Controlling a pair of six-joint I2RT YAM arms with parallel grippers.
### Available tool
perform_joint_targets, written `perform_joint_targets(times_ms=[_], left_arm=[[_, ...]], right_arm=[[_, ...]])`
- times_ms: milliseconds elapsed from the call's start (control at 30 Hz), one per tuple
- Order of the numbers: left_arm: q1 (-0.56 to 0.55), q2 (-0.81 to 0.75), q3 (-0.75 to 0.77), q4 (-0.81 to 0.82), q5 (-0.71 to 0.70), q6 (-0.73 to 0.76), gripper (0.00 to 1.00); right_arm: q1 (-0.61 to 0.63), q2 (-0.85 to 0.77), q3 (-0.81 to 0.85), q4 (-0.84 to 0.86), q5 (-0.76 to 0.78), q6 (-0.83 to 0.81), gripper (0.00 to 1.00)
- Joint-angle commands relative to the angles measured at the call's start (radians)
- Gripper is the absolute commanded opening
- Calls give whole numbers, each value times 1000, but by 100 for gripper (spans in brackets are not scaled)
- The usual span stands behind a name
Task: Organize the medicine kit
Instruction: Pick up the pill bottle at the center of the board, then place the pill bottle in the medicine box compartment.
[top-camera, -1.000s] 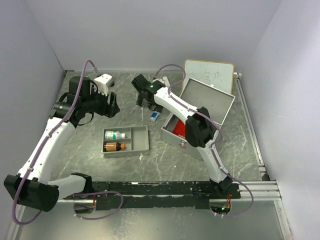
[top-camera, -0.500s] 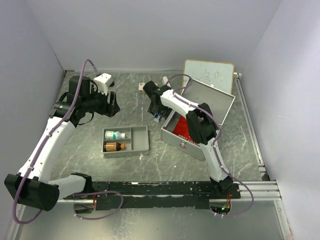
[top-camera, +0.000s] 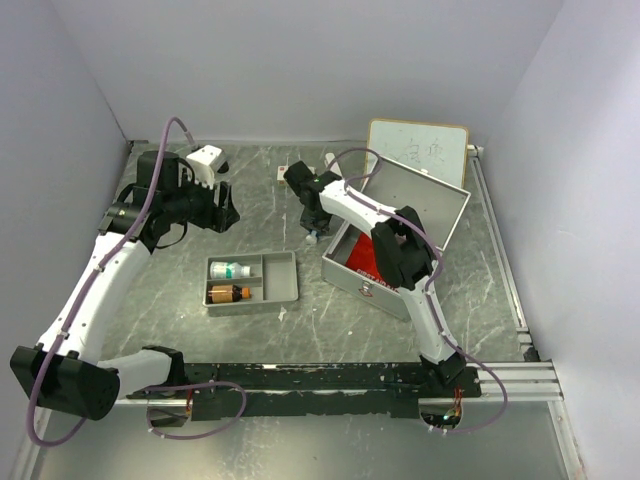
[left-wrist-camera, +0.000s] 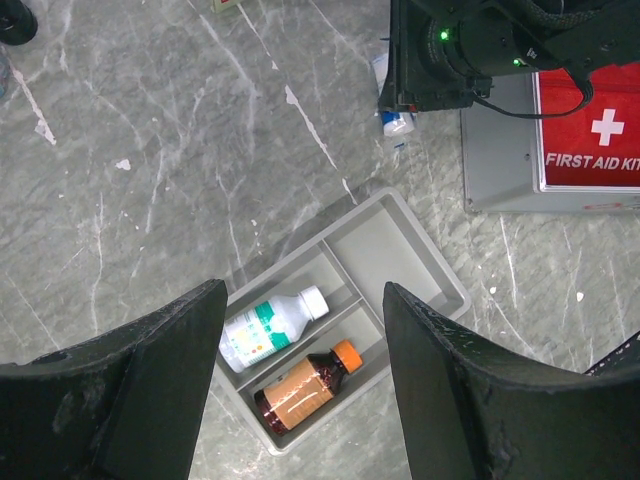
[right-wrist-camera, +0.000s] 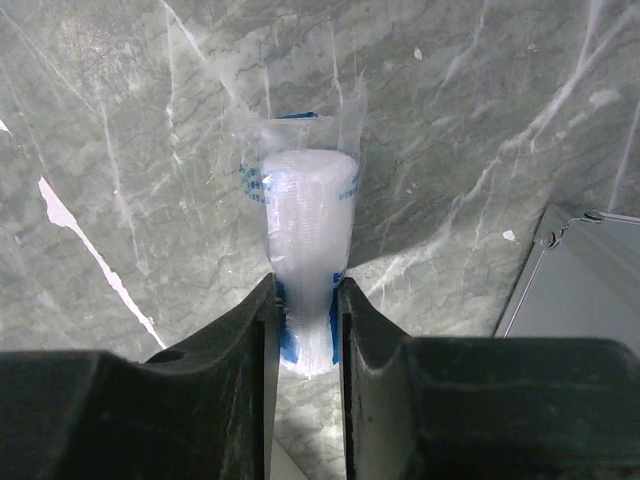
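Where it shows in the right wrist view, the wrapped bandage roll (right-wrist-camera: 305, 215) is a white cylinder sealed in clear, crinkled plastic with blue print on its sides. A flat tail of wrapper sticks out past its far end. It lies on the grey marbled table (right-wrist-camera: 130, 150), just beside the corner of the metal case (right-wrist-camera: 580, 270). From above, it sits between that open case (top-camera: 400, 200) and the grey divided tray (top-camera: 281, 277).

The right gripper (right-wrist-camera: 306, 290) has its two fingers (right-wrist-camera: 235, 340) drawn narrow, pressed against both sides of the roll's near end, so the roll fills the gap between them. The left gripper (left-wrist-camera: 302, 300) hangs wide apart and holds nothing, high over the tray (left-wrist-camera: 385, 260). In the tray a white bottle (left-wrist-camera: 265, 325) and a brown bottle with an orange cap (left-wrist-camera: 300, 385) lie side by side in the two narrow compartments. A red first aid pouch (left-wrist-camera: 590, 130) rests inside the case.

A second ago the right gripper stood farther back and to the left, clear of the roll. Half a second ago it had swung closer, and it is now down on the roll. The roll itself has barely shifted. A small packet (top-camera: 284, 172) near the back wall, hidden by the arm a second ago, is now in the open. The left arm, tray and bottles have kept their places.
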Motion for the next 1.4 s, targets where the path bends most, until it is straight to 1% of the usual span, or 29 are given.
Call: perform_joint_targets(times_ms=[0, 67, 233, 367, 500, 667, 833, 1000, 1100, 1300, 1367], left_arm=[[11, 4, -9, 32, 24, 7, 75], [12, 5, -9, 36, 15, 6, 75], [21, 7, -14, 40, -20, -2, 75], [31, 2, -33, 46, -46, -19, 75], [40, 4, -48, 44, -68, -23, 75], [47, 12, -45, 30, -70, -16, 75], [52, 22, -27, 10, -68, 11, 75], [54, 39, -13, -31, -29, 93, 75], [67, 53, 3, -74, -30, 135, 75], [83, 36, -1, -81, -12, 159, 75], [84, 39, -1, -86, -8, 163, 75]], right_arm=[[1, -53, 6, 8, 19, -15, 21], [4, -68, 27, 3, 24, -36, 18], [30, -108, 135, -66, 44, -92, 15], [64, -177, 156, -96, 6, -126, 14], [124, -245, 79, -106, -33, -177, 13], [235, -323, -54, -93, -33, -224, 11], [294, -352, -174, -48, -38, -234, 11], [312, -308, -192, -2, -55, -263, 11], [322, -243, -171, 18, -62, -287, 10], [343, -159, -139, 31, -89, -310, 10], [345, -147, -147, 39, -93, -310, 12]])
